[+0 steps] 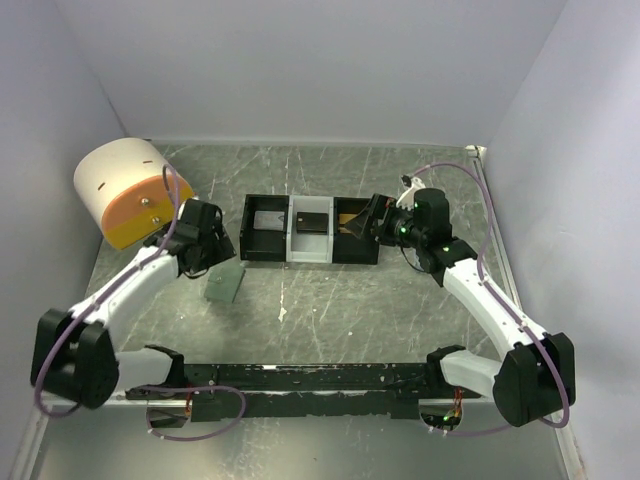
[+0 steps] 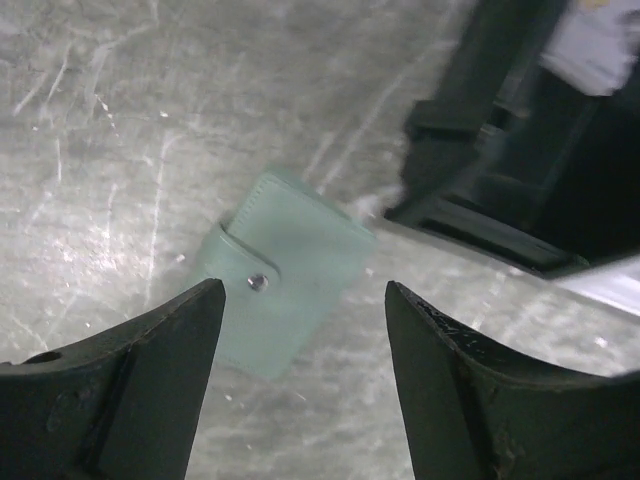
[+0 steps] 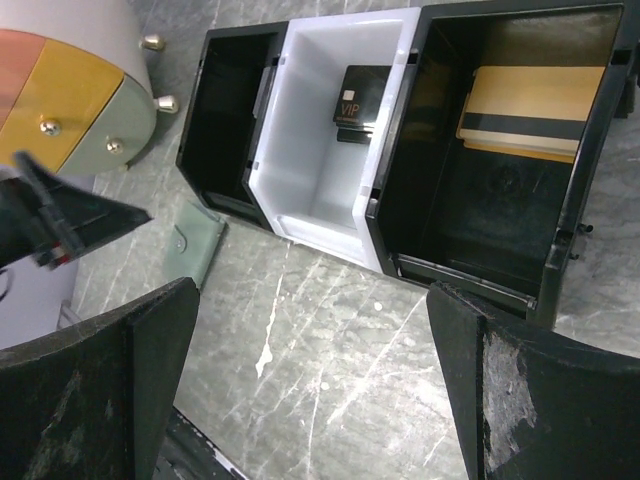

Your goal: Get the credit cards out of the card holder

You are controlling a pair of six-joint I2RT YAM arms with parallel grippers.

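**Holder and grippers.** The holder is shown closed, snap fastened, flat on the table at the tray's 7 o'clock. It is judged light, thin and soft-skinned, and likely to slide. A hold across two opposite edges, clear of the snap tab, is advised. The left gripper is held above it, pitched downward, jaws apart and empty. The right gripper is poised at the tray's 3 o'clock end, jaws wide and empty. A black card and a gold card are seen in the tray.
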